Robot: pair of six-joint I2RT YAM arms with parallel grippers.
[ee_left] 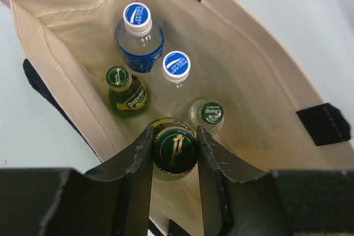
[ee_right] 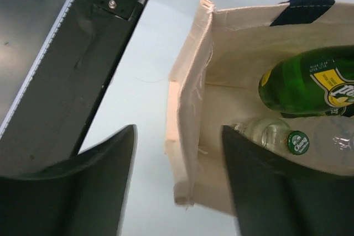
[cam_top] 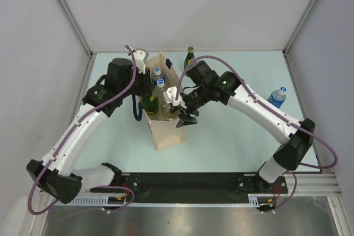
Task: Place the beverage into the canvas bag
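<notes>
Our left tool (ee_left: 174, 132) clamps a green glass bottle (ee_left: 175, 152) inside the beige canvas bag (ee_left: 260, 81); we judge only lowering and releasing are left. Our right tool (ee_right: 178, 131) gapes astride its wall.

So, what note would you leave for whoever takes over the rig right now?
Left gripper: shut on the cap of the large green bottle, inside the canvas bag; it does not rest on the bottom yet.
Right gripper: open, fingers either side of the bag's end wall.
Done: four other bottles stand in the bag.
Left: lower, release and withdraw. A dark green bottle and a blue-labelled bottle stand outside on the table.
</notes>
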